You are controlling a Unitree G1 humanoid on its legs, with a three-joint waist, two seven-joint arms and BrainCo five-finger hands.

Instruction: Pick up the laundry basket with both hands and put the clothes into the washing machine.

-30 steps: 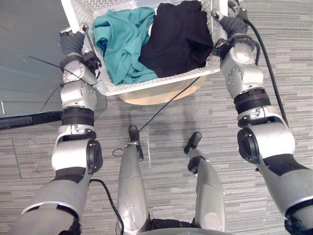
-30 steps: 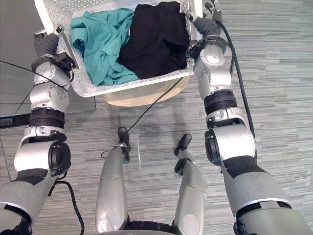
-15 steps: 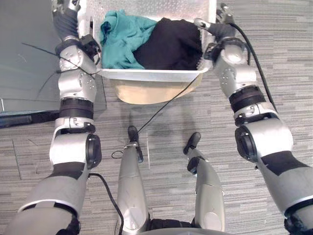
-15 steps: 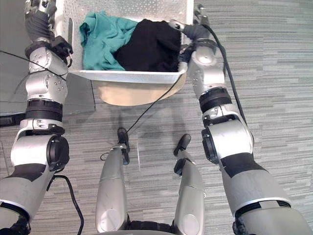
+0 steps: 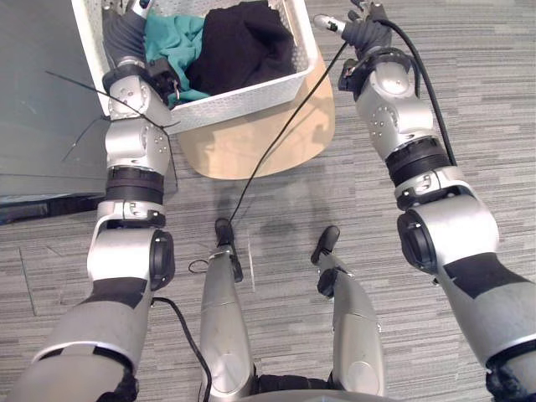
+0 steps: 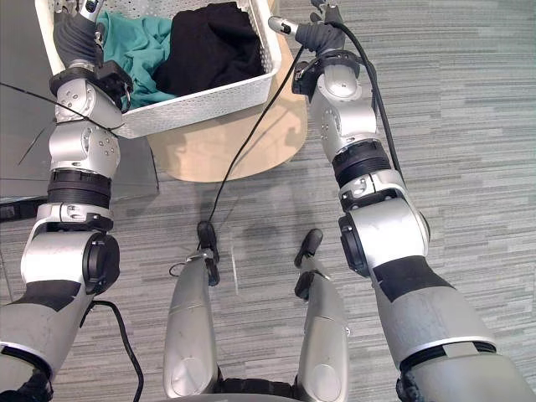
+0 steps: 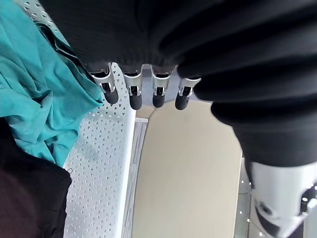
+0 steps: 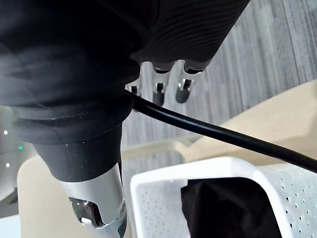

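left robot hand sat at the laundry basket rim, grip i couldn't tell; right robot hand hung loose, just off it.

Basket by the left hand is showing white plastic, perforated w/ small triangular holes, smooth rim, slight sheen. Inside, nearest the left hand, the teal shirt is looking like soft matt cloth, crumpled. The black garment, toward the right hand, is reading as heavier matt cloth. The chair under the basket is showing a smooth, matt beige seat; material unclear. The floor past the right hand is looking like grey carpet, short streaky pile. Both hands are wearing dark ribbed matt covers; fingers are glinting silver.
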